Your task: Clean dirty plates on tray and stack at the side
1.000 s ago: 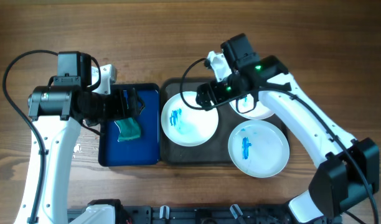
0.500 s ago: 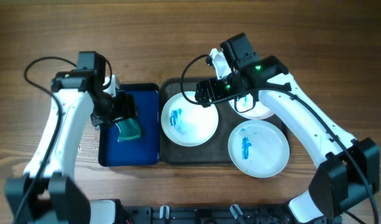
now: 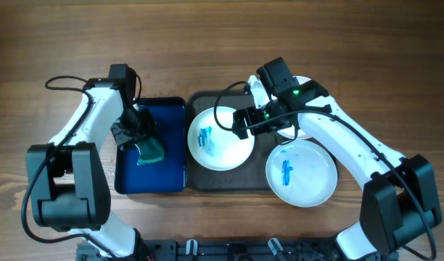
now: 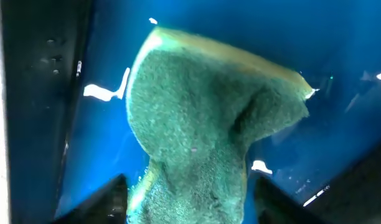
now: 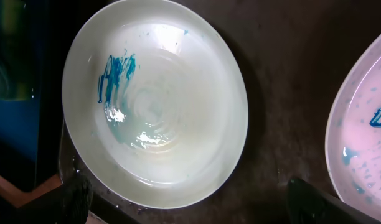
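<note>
Three white plates with blue smears lie on the dark tray [image 3: 257, 168]: a left plate [image 3: 220, 141], a front right plate [image 3: 302, 174], and a back right plate [image 3: 289, 132] mostly hidden under my right arm. My right gripper [image 3: 244, 119] is open and hovers over the left plate's right rim. In the right wrist view its fingers [image 5: 190, 202] spread wide across that plate [image 5: 156, 99]. My left gripper [image 3: 138, 129] is open and straddles the green sponge [image 3: 151, 150]. In the left wrist view the sponge [image 4: 209, 124] sits between the fingertips [image 4: 190, 205] with small gaps.
The sponge lies in a small deep-blue tray [image 3: 171, 116] left of the dark tray; its wet blue floor shows in the left wrist view [image 4: 340, 50]. Wooden table [image 3: 207, 43] surrounds both trays. The back right plate's edge [image 5: 365, 124] shows in the right wrist view.
My left arm has swung in and its gripper has turned and come down over the sponge. My right gripper has shifted slightly forward over the left plate's rim. The plates have not moved.
</note>
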Robot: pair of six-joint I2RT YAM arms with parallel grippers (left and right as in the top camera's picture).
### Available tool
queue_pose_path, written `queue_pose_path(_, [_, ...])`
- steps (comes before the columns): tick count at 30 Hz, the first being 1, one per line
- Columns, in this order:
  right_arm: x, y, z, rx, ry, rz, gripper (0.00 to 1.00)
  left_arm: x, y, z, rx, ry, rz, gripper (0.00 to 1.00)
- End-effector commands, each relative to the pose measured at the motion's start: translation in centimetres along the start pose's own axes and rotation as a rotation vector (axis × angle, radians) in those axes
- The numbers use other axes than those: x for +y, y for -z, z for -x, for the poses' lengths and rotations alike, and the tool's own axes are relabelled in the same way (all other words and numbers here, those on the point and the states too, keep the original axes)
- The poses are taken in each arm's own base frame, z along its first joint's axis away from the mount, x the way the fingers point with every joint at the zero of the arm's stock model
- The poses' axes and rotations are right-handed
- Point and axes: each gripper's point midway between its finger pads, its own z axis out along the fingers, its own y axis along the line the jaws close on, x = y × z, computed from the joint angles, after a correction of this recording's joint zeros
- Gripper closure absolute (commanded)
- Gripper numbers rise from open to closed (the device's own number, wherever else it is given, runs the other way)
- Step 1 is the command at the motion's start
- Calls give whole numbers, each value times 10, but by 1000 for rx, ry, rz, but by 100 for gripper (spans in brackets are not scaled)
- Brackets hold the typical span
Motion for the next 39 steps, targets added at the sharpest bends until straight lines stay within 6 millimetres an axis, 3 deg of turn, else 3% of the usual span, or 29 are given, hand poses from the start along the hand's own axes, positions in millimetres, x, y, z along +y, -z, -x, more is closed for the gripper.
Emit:
queue_pose_path(1, [0, -1, 0, -1, -8, 7, 0, 5, -5, 1, -4, 16, 33, 43])
queue_pose_path(6, [1, -1, -1, 0, -9, 10, 0, 3, -5, 3, -15, 14, 27, 38])
queue_pose_path(19, [1, -1, -1, 2, -33, 10, 0, -13, -10, 3, -5, -25, -60, 41])
queue_pose_path(23, [1, -1, -2, 4, -34, 10, 0, -14, -23, -1, 11, -25, -74, 34])
queue_pose_path(24, [1, -1, -2, 5, -34, 9, 0, -13, -25, -2, 17, -25, -71, 36])
queue_pose_path(25, [0, -1, -2, 7, -34, 9, 0, -12, -27, -3, 23, -29, -67, 32])
queue_pose_path(27, [0, -1, -2, 7, -34, 9, 0, -11, -27, -5, 27, -43, -65, 15])
queue_pose_path(28, [0, -1, -2, 6, -34, 9, 0, -11, -27, -4, 27, -43, -65, 23])
queue_pose_path(29, [0, -1, -2, 7, -34, 9, 0, -11, -27, -4, 26, -42, -65, 56])
queue_pose_path(30, [0, -1, -2, 6, -34, 9, 0, -12, -27, -4, 24, -42, -66, 74])
queue_pose_path(31, [0, -1, -2, 6, -34, 9, 0, -12, -27, -3, 22, -42, -67, 73])
queue_pose_path(32, [0, -1, -2, 6, -34, 9, 0, -12, -27, -3, 21, -43, -67, 66])
queue_pose_path(33, [0, -1, -2, 6, -33, 9, 0, -12, -27, -3, 20, -43, -68, 39])
queue_pose_path(35, [0, -1, -2, 6, -34, 9, 0, -12, -27, -3, 20, -43, -69, 22])
queue_pose_path(36, [0, -1, -2, 6, -34, 9, 0, -12, -27, -3, 20, -43, -69, 7])
queue_pose_path(37, [0, -1, -2, 7, -34, 9, 0, -12, -27, -3, 19, -43, -68, 0])
queue_pose_path(39, [0, -1, -2, 7, -34, 9, 0, -12, -27, -3, 20, -43, -68, 0])
